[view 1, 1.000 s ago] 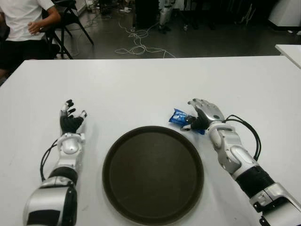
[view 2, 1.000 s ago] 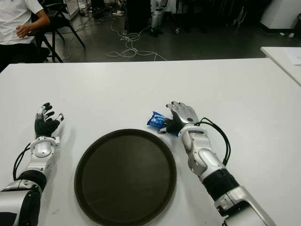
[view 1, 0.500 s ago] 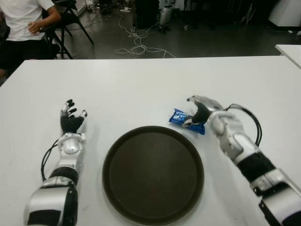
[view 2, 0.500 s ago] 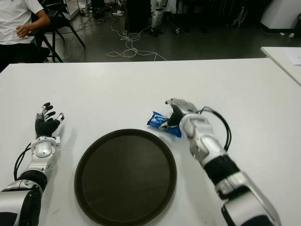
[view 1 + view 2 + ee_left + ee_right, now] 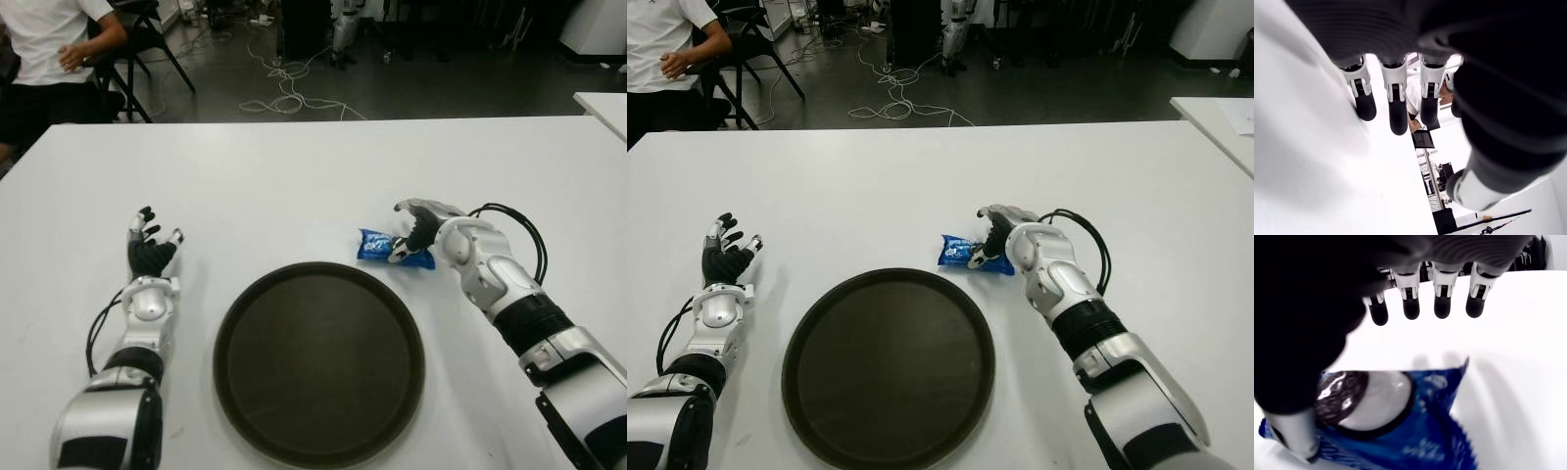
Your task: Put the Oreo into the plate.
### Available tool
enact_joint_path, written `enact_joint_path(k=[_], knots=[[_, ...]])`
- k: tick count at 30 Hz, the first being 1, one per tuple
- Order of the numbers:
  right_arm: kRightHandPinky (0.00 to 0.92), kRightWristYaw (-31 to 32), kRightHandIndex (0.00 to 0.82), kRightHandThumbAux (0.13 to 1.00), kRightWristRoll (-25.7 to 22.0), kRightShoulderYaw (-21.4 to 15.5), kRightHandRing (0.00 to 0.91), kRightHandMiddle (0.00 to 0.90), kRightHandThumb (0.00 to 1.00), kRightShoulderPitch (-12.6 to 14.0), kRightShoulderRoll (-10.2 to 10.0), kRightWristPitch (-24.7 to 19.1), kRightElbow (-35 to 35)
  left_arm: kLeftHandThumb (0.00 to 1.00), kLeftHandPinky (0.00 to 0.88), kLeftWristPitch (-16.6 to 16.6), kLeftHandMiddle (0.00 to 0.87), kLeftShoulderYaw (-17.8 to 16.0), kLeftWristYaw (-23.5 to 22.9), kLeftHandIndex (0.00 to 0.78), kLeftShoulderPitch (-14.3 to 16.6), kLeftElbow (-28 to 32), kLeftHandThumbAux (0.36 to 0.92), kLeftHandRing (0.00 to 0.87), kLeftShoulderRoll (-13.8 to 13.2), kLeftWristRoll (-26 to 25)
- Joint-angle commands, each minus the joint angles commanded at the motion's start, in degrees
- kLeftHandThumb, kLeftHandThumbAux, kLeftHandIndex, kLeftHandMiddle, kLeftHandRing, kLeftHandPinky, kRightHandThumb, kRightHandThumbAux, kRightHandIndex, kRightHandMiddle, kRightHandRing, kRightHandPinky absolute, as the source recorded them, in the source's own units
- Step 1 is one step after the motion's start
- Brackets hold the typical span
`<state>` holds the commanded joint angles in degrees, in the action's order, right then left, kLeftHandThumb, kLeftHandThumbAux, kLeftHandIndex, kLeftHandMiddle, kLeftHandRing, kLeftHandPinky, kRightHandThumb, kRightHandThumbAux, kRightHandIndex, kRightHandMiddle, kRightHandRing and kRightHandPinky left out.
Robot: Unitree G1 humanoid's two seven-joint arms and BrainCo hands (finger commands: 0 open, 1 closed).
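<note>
right hand (image 5: 419, 235) hovers open over the oreo (image 5: 384, 247) at the plate's (image 5: 245, 323) one o'clock; it should pinch firmly before lifting.

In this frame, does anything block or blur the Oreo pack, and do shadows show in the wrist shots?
Right wrist view: the right hand is a dark, blurred mass covering part of the Oreo pack; soft finger shadows fall on the table. Eye views: pack sharp, beside the plate. Left wrist view: left hand covers the top and right of the frame.

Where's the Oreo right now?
The Oreo lies on the table, just beyond the plate's far-right rim, under the right hand.
</note>
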<state>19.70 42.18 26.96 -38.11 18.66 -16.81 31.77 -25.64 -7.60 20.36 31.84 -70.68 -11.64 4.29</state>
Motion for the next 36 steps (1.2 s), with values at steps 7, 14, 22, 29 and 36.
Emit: enact_joint_path(k=[7, 14, 22, 29, 36], knots=[[0.010, 1.33, 0.022, 0.740, 0.08, 0.16, 0.039, 0.044, 0.000, -0.66, 0.02, -0.95, -0.09, 0.078, 0.132, -0.07, 0.162, 0.29, 0.07, 0.153, -0.05, 0.23, 0.791, 0.158, 0.11, 0.13], [0.000, 0.80, 0.018, 0.732, 0.07, 0.14, 0.037, 0.039, 0.000, -1.45, -0.14, -0.99, 1.14, 0.059, 0.117, -0.75, 0.162, 0.77, -0.15, 0.161, -0.24, 0.46, 0.776, 0.149, 0.08, 0.44], [0.000, 2.49, 0.029, 0.725, 1.12, 1.74, 0.050, 0.060, 0.000, -1.90, 0.65, -0.95, 0.98, 0.044, 0.105, -1.55, 0.157, 0.88, 0.09, 0.142, -0.37, 0.50, 0.774, 0.136, 0.14, 0.37], [0.000, 3.56, 0.034, 0.741, 0.97, 2.62, 0.043, 0.057, 0.000, -2.09, 1.34, -0.62, 0.78, 0.075, 0.122, -1.54, 0.164, 0.91, 0.47, 0.147, -0.31, 0.38, 0.764, 0.148, 0.14, 0.43], [0.000, 3.52, 0.040, 0.753, 0.74, 2.89, 0.049, 0.064, 0.000, -1.69, 1.76, 0.61, 0.69, 0.098, 0.127, -1.68, 0.171, 0.93, 0.72, 0.148, -0.33, 0.24, 0.771, 0.158, 0.11, 0.50]])
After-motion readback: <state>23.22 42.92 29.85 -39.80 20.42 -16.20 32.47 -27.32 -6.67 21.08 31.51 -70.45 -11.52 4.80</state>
